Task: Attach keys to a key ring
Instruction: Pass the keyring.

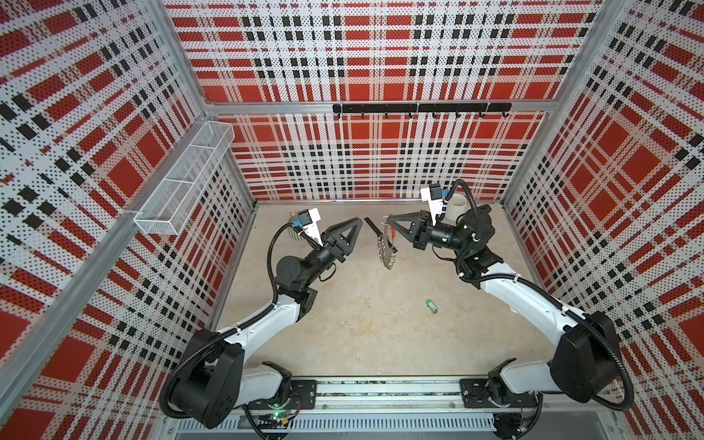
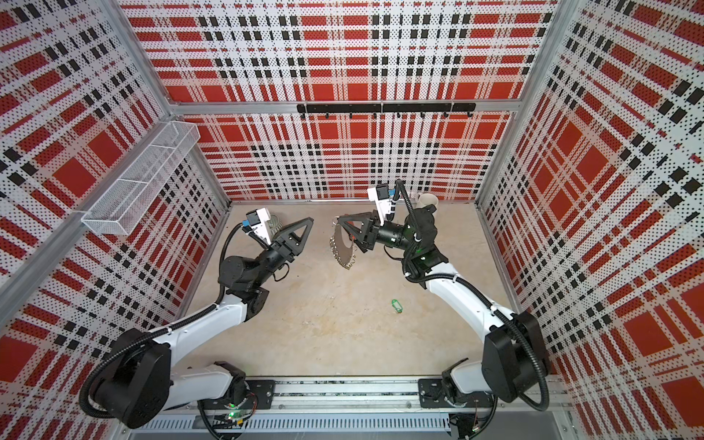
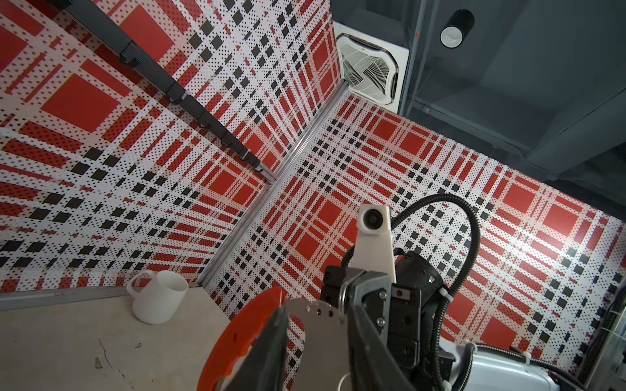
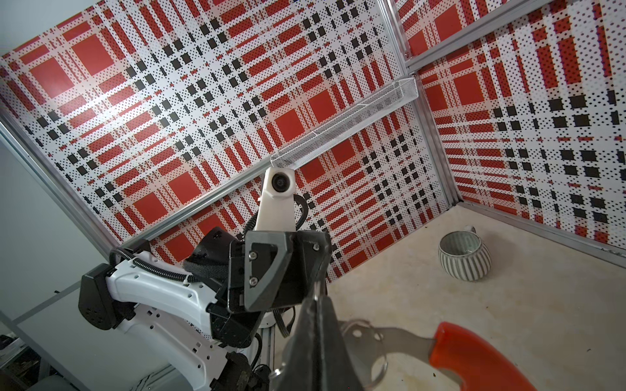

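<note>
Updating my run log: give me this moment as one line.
right claw: shut on key ring, in air | left claw: open, empty | green key tag: on table, unattached

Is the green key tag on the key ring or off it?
Off. The green key tag lies alone on the table; the key ring hangs from the shut right gripper, well apart from it.

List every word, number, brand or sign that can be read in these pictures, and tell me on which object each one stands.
No text can be read in any view.
Translucent green plastic key tag: too small to show any writing.
Flat grey metal key ring with a red arc: only holes, no lettering visible.
Handled white mug: plain.
Square ceiling air vent: any mark is too blurred to read.
</note>
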You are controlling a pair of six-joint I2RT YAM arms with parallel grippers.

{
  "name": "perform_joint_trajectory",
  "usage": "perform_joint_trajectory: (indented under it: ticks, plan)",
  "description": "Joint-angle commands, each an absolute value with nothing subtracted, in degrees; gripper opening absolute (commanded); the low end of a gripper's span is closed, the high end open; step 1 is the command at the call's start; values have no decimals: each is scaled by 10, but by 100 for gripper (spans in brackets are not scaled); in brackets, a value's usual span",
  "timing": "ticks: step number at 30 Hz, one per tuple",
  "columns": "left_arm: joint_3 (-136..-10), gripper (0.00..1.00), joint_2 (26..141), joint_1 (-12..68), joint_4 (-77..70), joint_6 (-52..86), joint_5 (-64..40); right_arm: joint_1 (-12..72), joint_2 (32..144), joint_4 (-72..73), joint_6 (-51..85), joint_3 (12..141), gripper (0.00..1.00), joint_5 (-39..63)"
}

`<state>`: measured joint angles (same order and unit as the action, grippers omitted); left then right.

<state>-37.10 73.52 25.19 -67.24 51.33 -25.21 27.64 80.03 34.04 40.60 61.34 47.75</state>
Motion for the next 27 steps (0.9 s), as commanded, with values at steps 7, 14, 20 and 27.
perform_joint_trajectory:
  ticks: [7,14,20,27]
  plan:
    - [-462,38,763,278,-525,408,-310,281,793,352,398,614,0,491]
    - [-477,38,783,296,-524,407,-320,281,799,371,409,610,0,495]
    - [-486,35,790,302,-524,408,-323,281,799,372,412,610,0,502]
    - [-489,21,786,301,-525,407,-321,281,795,368,408,602,0,502]
